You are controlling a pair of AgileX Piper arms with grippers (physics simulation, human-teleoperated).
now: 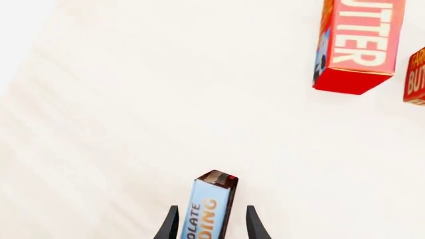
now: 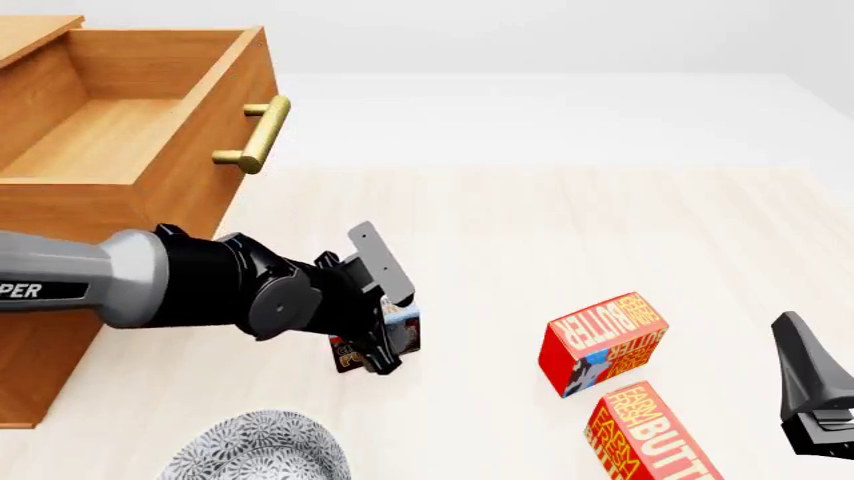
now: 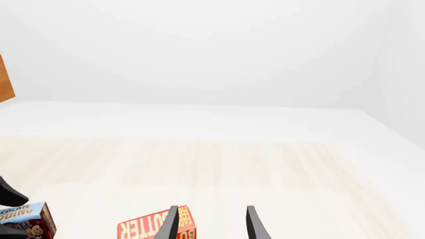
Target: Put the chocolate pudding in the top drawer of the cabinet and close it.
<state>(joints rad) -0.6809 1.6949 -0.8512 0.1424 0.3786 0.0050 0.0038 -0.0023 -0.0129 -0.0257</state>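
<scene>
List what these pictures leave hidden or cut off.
- Left claw: the left wrist view's edge cuts off its base, so its contact with the chocolate pudding is unclear; in the front view the arm hides most of the box.
- Cabinet: cut by the front view's left edge; the lower drawer is unseen.
- Right claw: fingers apart, nothing between them; mostly outside the front view.

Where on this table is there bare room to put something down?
Open tabletop stretches from the drawer handle toward the far edge. The open top drawer looks empty. It's crowded nearer, around the two butter boxes and patterned dish.
</scene>
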